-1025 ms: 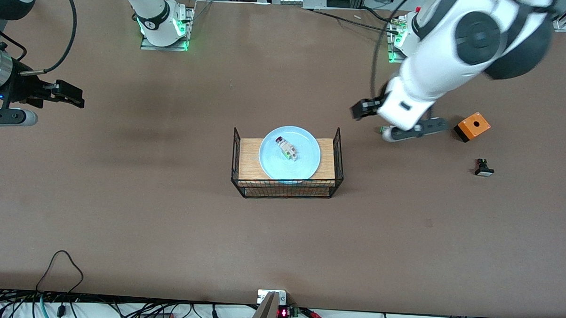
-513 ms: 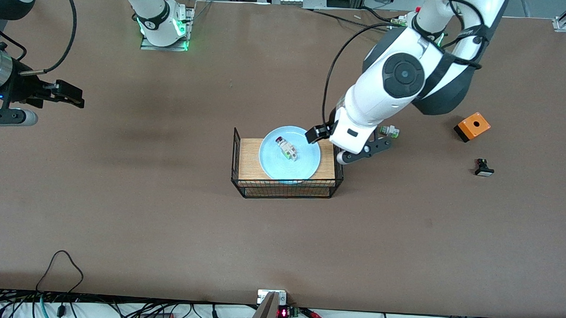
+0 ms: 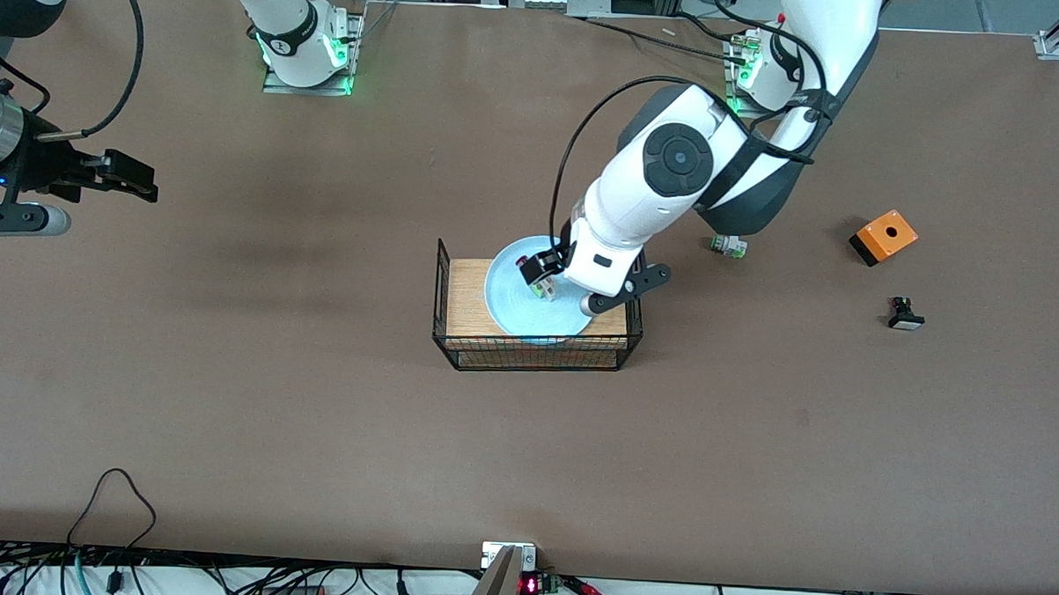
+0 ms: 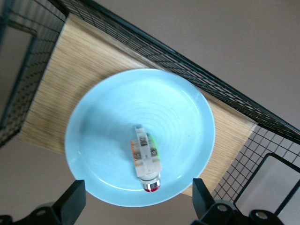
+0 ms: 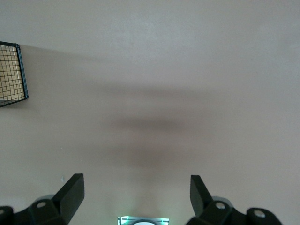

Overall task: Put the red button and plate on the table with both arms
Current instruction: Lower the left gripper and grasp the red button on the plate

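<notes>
1. While hanging over the round pale blue plate, the left arm's black two-finger gripper is showing its fingers spread wide with nothing between them.
2. Lying on that plate near its middle is the tiny white push-button block with a dark red cap, the red button; its green bits are facing sideways and the red cap is pointing toward the left gripper in the left wrist view.
3. The plate is sitting on the light wooden rack with black wire sides, mid-table, not yet on the matte brown tabletop.
4. The right arm's black gripper is waiting over bare tabletop toward the right arm's end, fingers apart and empty.
5. The button is probably going to handle as light, rigid plastic; pinching across the white body's flat sides is looking safer than the rounded cap, which could be slipping out.
6. The plate is looking smooth, stiff and possibly breakable; the rim is the only place to grip, and the shallow lip is likely offering little purchase.
7. Also lying toward the left arm's end: a white-and-green piece without a cap, an orange box and a black piece with a white cap, none of them part of the job.
</notes>
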Action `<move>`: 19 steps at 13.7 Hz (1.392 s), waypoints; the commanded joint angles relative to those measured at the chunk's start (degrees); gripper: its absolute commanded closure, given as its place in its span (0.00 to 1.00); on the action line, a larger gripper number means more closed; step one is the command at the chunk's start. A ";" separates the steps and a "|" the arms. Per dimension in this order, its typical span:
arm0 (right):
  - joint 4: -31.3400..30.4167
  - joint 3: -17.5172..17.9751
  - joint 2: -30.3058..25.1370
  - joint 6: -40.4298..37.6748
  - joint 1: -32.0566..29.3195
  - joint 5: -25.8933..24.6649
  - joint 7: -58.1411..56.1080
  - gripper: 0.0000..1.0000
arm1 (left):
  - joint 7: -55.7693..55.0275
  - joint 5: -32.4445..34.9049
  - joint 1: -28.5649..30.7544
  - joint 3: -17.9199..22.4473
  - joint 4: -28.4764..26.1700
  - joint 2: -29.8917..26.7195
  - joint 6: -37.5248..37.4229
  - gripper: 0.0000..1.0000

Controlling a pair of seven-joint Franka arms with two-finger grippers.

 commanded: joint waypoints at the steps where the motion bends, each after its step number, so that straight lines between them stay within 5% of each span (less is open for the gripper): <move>1: 1.17 0.15 0.41 -0.41 -0.19 -0.05 -0.76 0.00 | -3.34 0.02 -1.37 0.52 2.14 2.47 2.78 0.00; 7: 1.08 0.24 0.50 -0.33 -0.19 -0.05 -0.76 0.00 | -6.26 3.62 -3.74 1.49 1.78 6.60 4.12 0.00; 8: 1.08 0.24 0.84 -0.33 -0.19 -0.14 -0.50 0.00 | -6.08 3.71 -3.74 1.32 1.61 6.78 4.03 0.09; 10: 1.17 0.24 1.02 -0.24 -0.27 -0.05 -0.76 0.00 | -5.65 3.71 -3.66 1.32 1.61 6.78 3.86 0.52; 12: 1.17 0.15 1.72 1.16 -0.28 -0.14 -0.67 0.00 | -5.47 3.80 -3.65 1.40 1.61 6.78 3.59 0.72; 19: 1.17 0.24 3.04 3.01 -0.10 -0.05 -0.14 0.00 | -6.08 5.47 -3.13 0.88 2.40 0.12 -6.58 0.77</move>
